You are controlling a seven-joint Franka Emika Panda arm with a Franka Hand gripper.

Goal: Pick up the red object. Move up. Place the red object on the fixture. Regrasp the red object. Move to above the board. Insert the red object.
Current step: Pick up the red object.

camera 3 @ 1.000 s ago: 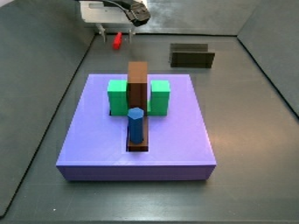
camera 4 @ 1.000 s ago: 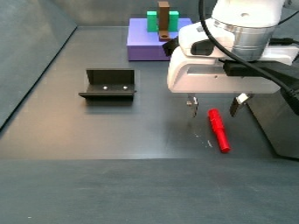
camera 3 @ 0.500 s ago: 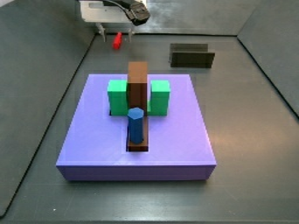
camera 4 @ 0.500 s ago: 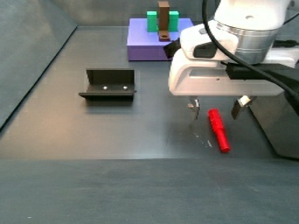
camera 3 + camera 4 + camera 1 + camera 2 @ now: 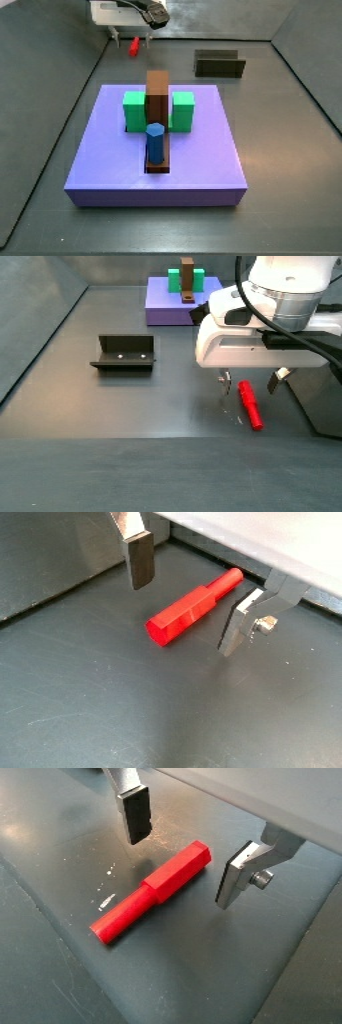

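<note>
One red peg (image 5: 249, 405) lies flat on the grey floor (image 5: 120, 406), straddled by the robot's single gripper (image 5: 251, 380), whose jaws hang spread apart and grasp nothing. In both wrist views the two silver fingers (image 5: 138, 558) stand on either side of the peg (image 5: 195, 605), clear of it, both beside its thicker body (image 5: 150, 892); the gripper (image 5: 187, 843) is low over the floor. One dark fixture (image 5: 124, 353) sits well apart from the peg, open side up. One purple board (image 5: 158, 146) carries two green blocks (image 5: 159, 111), one brown bar (image 5: 158, 95) and one blue peg (image 5: 155, 143). In a side view the board (image 5: 171, 302) is small and far off, its blue peg not discernible. In a side view the red peg (image 5: 135, 44) shows only as a small sliver beneath the gripper (image 5: 132, 38), whose upper housing is cut off by the frame.
</note>
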